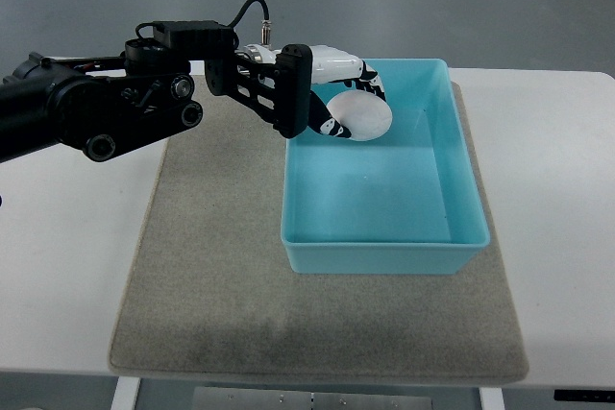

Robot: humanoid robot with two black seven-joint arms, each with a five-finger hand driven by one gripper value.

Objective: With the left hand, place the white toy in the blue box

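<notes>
Top view, looking down at a white table (567,237). On it, a big grey mat (211,276). On the mat, toward the right side, a blue box (384,254) with low walls and an open top.

Coming in from the left edge, a black arm (86,112) with a black cable looping up on top. At its end, the left hand (332,93), black and white, reaching over the far left corner of the box. Fingers (370,79) curled around a round white toy (363,117), gripping it from above and from the side. Held inside the rim of the box at that far left corner, over the blue floor. Hard to tell whether touching the floor or hanging just above it.

Rest of the box floor bare and blue. No right hand anywhere.
</notes>
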